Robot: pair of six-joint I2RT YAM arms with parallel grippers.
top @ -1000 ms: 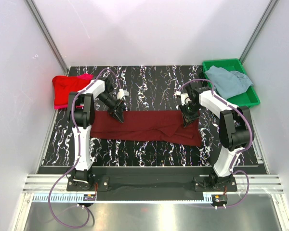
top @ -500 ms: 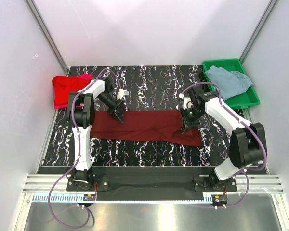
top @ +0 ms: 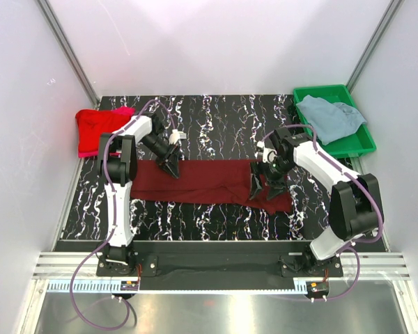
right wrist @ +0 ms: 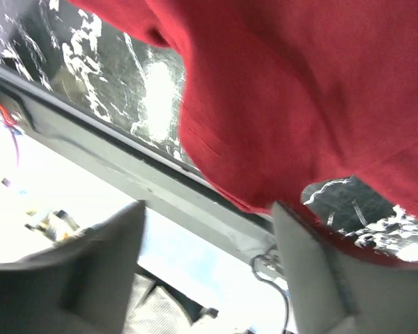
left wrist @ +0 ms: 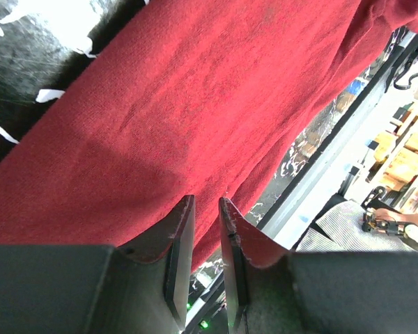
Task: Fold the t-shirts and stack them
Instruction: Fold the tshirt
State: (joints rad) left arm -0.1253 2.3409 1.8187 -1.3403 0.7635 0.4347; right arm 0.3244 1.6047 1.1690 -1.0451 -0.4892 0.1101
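Marbled table point(top: 216, 118) bears maroon t-shirt point(top: 209, 182).

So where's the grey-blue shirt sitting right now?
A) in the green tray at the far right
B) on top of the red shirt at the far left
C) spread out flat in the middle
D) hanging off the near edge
A: the grey-blue shirt lies crumpled in the green tray; the one spread out in the middle is the dark maroon shirt.

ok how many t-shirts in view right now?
4. Dark maroon shirt spread mid-table; bright red shirt far left, pink shirt peeking out beneath it; grey-blue shirt in the green tray. More could hide under the red one.
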